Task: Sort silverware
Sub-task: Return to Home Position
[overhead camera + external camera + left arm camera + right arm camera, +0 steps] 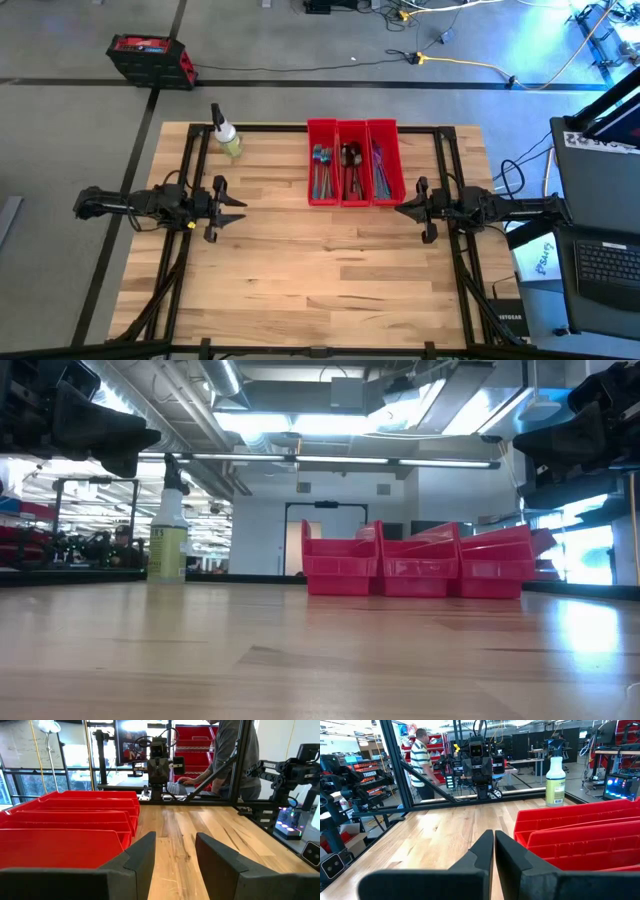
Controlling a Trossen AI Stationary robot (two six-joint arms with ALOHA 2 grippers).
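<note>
spray bottle (228,140) stands apart from three red bins (352,123) holding silverware (349,168).

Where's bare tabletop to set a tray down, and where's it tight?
Free: the light wooden tabletop between the left gripper and right gripper, on to the edge opposite the three long red plastic bins; also the strip between the small yellowish spray bottle and the bins. Crowded: the bins themselves, holding the iridescent silverware.

Your left gripper (175,842) hangs with fingers parted over the wooden table (210,827), red bins (70,820) just beside it, a person (235,755) beyond.
</note>
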